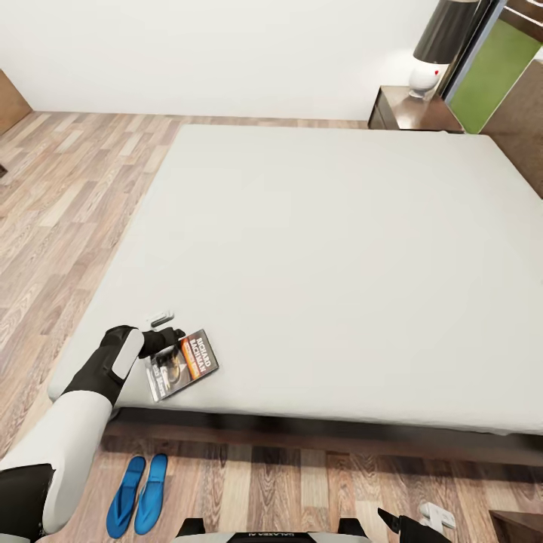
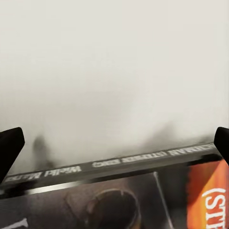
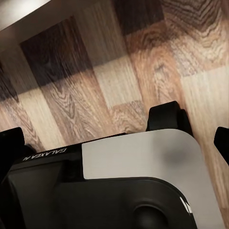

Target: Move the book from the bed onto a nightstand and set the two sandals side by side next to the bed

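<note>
The book [image 1: 185, 363], dark with an orange band, lies flat near the front left corner of the bed [image 1: 324, 249]. My left gripper [image 1: 167, 329] hovers at the book's far edge, open, its fingers apart and holding nothing. In the left wrist view the book [image 2: 119, 200] lies just below the spread fingertips [image 2: 10, 143], spine showing. The two blue sandals [image 1: 138, 494] lie side by side on the floor below the bed's front left corner. A nightstand [image 1: 411, 113] stands at the bed's far right corner. My right gripper [image 1: 415, 519] hangs open low over the floor.
A lamp [image 1: 437, 53] with a dark shade stands on the nightstand. Wood plank floor [image 1: 68, 196] runs along the bed's left side and front. A dark brown furniture corner [image 1: 520, 528] shows at the lower right. The right wrist view looks at my own base [image 3: 138, 176].
</note>
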`<state>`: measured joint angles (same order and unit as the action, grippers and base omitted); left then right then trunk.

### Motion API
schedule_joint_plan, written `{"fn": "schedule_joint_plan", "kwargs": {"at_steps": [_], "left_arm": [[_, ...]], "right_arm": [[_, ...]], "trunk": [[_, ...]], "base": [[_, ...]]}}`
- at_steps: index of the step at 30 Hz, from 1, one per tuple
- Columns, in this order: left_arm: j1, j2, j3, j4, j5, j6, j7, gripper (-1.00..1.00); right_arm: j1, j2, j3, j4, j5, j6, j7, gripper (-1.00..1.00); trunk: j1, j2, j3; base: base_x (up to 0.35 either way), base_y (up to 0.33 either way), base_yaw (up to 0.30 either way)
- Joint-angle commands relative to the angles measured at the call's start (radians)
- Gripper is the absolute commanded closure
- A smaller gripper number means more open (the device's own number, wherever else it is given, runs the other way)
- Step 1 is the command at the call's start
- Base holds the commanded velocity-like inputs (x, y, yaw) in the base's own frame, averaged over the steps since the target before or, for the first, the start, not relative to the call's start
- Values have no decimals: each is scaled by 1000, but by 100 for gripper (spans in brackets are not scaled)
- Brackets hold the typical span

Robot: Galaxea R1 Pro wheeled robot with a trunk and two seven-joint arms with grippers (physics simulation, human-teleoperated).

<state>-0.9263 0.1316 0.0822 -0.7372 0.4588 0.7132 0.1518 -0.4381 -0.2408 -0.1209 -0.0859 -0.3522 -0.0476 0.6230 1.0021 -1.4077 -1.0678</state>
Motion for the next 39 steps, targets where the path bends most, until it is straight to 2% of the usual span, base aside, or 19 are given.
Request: {"fn": "schedule_joint_plan", "kwargs": {"at_steps": [1,39], "left_arm": [[0,0,1,-1,11,4,8,-100],[0,-1,1,4,11,3,6,-100]], "right_arm": [[-1,0,-8,2,7,-3,4,-100],[-1,0,-8,3,7,-4,4,-100]], "trunk": [[0,0,-1],[0,0,-1]], "base": [[-13,0,0],[-22,0,0]]}}
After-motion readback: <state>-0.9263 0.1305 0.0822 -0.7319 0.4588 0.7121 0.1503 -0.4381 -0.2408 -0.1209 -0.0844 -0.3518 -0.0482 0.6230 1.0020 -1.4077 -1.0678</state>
